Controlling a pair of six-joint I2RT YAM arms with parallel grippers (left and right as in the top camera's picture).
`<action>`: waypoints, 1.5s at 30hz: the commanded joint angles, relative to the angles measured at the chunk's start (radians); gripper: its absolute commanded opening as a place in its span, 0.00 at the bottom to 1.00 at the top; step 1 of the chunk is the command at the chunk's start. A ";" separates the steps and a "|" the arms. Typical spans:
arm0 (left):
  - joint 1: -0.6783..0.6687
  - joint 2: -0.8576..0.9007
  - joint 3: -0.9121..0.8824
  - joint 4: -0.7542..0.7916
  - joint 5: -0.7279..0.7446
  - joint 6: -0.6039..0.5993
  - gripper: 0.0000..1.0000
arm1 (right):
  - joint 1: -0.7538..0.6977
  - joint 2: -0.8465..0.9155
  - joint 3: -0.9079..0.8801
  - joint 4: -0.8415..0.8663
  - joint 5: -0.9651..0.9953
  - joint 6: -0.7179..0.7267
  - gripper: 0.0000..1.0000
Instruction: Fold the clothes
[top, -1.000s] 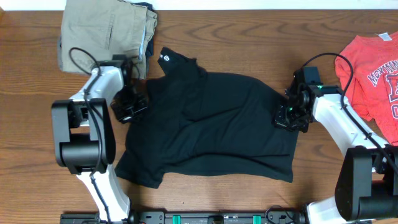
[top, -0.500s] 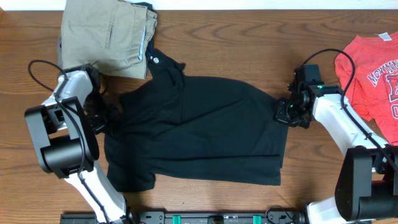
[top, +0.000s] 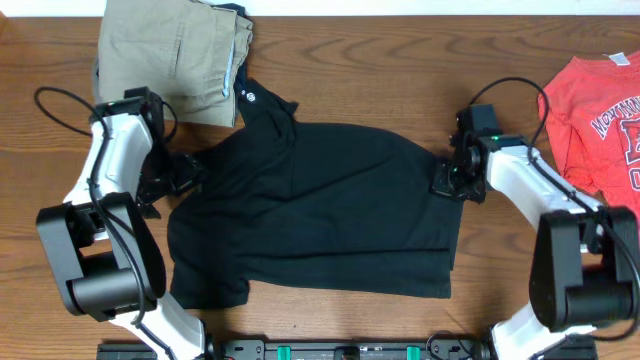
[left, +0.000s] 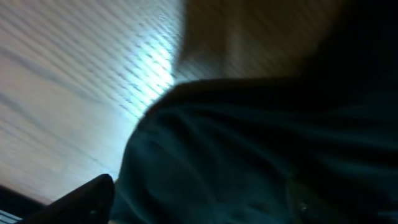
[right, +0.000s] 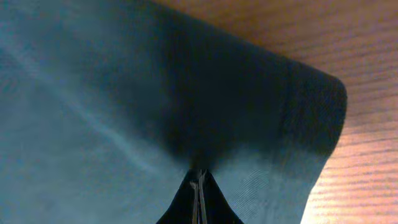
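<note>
The black shirt (top: 330, 210) lies spread on the wooden table, its sleeve with a small white logo (top: 252, 97) pointing to the back left. My left gripper (top: 183, 172) sits at the shirt's left edge. In the left wrist view its fingers (left: 87, 196) stand wide apart, open, over dark fabric (left: 249, 143). My right gripper (top: 445, 182) is at the shirt's right edge. In the right wrist view its fingertips (right: 198, 180) are pressed together, shut over the cloth (right: 93, 93), which lies smooth at the tips.
Folded tan khaki trousers (top: 170, 55) lie at the back left, touching the shirt's sleeve. A red T-shirt with white lettering (top: 595, 110) lies at the right edge. Bare wood (top: 60, 270) shows at the front left, behind the left arm.
The left arm dragged the shirt's left side leftward, flattening it, then its jaws opened. The right gripper stayed shut and shifted slightly toward the back at the shirt's right edge.
</note>
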 joint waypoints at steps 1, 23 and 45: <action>-0.011 0.005 -0.002 -0.002 0.005 -0.001 0.91 | 0.003 0.042 -0.002 0.000 0.067 0.014 0.01; -0.012 0.005 -0.002 -0.022 0.011 -0.002 0.99 | -0.300 0.074 0.020 0.147 0.171 -0.018 0.01; -0.389 0.005 -0.002 0.165 0.138 0.021 0.49 | -0.389 0.074 0.645 -0.257 -0.206 -0.171 0.01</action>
